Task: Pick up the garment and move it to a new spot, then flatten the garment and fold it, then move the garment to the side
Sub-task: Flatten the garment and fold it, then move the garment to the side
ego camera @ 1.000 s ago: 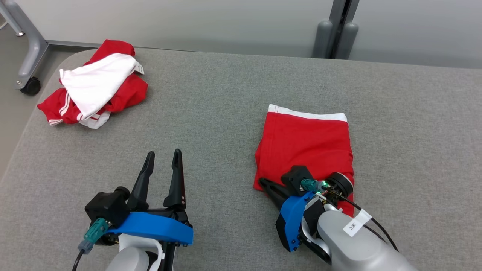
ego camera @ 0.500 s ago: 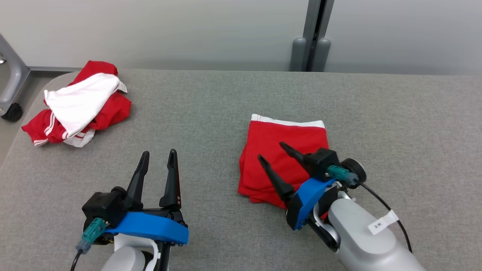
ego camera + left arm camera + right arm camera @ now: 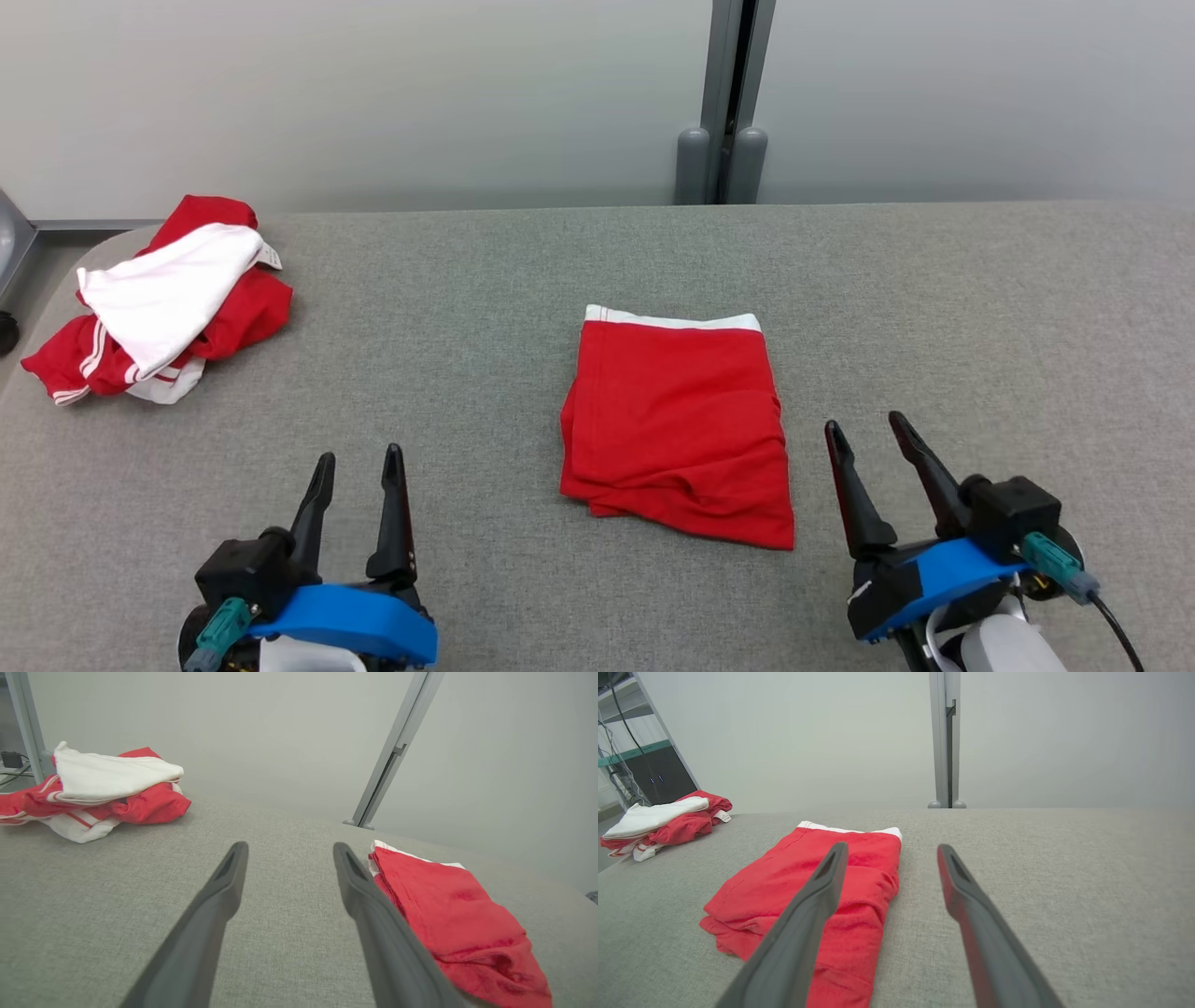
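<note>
A folded red garment (image 3: 677,425) with a white waistband lies flat in the middle of the grey table (image 3: 980,308). It also shows at the right of the left wrist view as the garment (image 3: 458,919), and left of centre in the right wrist view as the garment (image 3: 803,891). My right gripper (image 3: 864,425) stands open just to the garment's right, apart from it, holding nothing. My left gripper (image 3: 359,457) stands open at the lower left, well clear of the cloth, with nothing between its fingers.
A crumpled pile of red and white clothes (image 3: 154,299) lies at the table's far left corner, near the rounded edge. A grey post (image 3: 724,103) rises behind the table against a pale wall. Bare grey tabletop stretches right of the garment.
My right gripper has let go of the folded garment's near edge, opened, and drawn back to the right. The head camera has shifted, so the whole scene sits differently.
</note>
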Tool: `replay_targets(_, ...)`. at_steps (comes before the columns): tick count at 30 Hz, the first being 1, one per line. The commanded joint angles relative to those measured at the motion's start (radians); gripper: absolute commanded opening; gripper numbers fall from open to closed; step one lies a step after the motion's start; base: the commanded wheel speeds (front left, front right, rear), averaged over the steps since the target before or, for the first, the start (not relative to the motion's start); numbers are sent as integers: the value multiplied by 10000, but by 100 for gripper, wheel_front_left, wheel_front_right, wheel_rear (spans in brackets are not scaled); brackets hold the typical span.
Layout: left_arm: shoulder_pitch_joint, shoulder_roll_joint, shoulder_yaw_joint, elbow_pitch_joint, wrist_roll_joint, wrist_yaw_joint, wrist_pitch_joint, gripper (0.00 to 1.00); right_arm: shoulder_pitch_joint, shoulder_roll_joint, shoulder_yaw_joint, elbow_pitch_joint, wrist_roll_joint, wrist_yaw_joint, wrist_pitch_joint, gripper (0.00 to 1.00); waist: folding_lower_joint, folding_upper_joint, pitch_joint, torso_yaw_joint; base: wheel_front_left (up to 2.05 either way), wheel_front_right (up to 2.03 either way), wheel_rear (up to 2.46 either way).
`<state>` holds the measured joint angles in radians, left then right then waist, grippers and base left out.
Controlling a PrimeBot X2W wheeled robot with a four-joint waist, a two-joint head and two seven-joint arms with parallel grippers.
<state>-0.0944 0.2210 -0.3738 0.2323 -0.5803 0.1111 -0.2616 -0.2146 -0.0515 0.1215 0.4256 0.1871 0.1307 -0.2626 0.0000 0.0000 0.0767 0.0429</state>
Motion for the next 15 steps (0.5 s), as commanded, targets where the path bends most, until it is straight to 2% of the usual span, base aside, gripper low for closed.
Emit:
replay_targets(1, 155, 26, 122, 101, 55, 24, -49, 100, 340, 11, -171, -283, 83, 1, -31, 100, 0, 0, -7, -26, 0, 0, 0)
replay_targets(8, 509, -122, 433, 267, 249, -95, -50, 100, 1042, 13, -691, -975, 111, 1, -30, 100, 0, 0, -74, -57, 0, 0, 0)
replay_targets(15, 624, -252, 632, 321, 381, -215, -50, 100, 1270, 12, -781, -1059, 103, 1, -31, 100, 0, 0, -133, -69, 0, 0, 0)
